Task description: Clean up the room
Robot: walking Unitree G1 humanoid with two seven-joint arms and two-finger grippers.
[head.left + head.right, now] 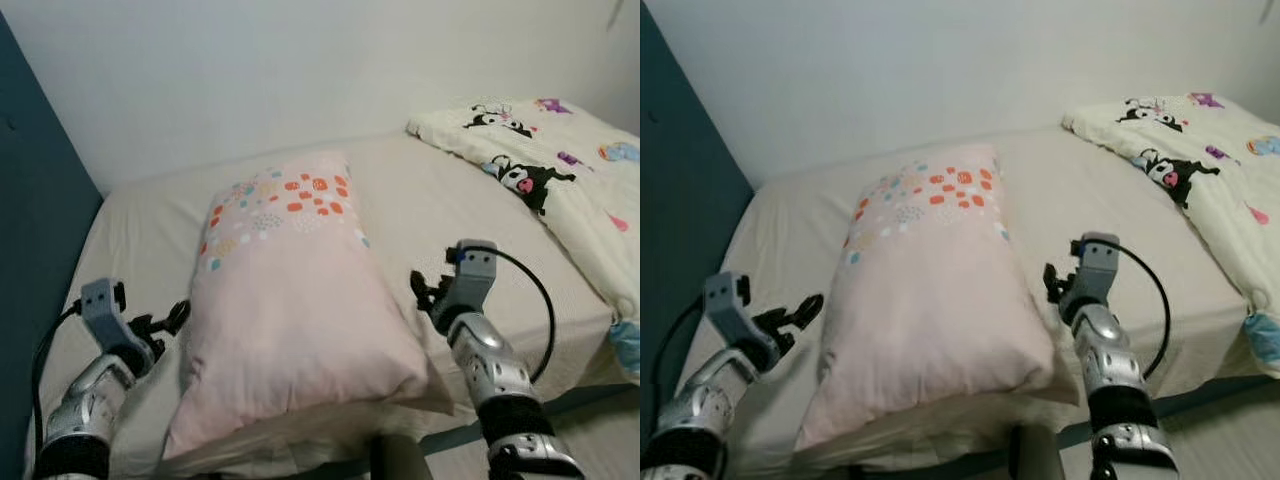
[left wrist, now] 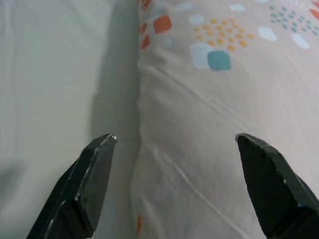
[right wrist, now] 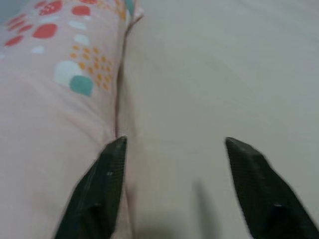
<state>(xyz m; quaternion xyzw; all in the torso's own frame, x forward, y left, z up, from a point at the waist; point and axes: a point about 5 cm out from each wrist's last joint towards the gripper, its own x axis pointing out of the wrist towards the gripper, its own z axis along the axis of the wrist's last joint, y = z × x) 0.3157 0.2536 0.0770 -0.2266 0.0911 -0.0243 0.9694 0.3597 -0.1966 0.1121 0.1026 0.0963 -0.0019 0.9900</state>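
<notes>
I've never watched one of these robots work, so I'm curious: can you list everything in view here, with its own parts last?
Pillow: one, pink with coloured dots at its far end, lying lengthwise on the bed between the two pincers.
Bed: one, beige sheet, reaching to the back wall.
Quilt: one, cream with cartoon prints, on the bed's right side.
Headboard: one, dark blue, along the left.
Wall: white, behind the bed.
Left pincer: black, open, at the pillow's left edge.
Right pincer: black, open, at the pillow's right edge.
</notes>
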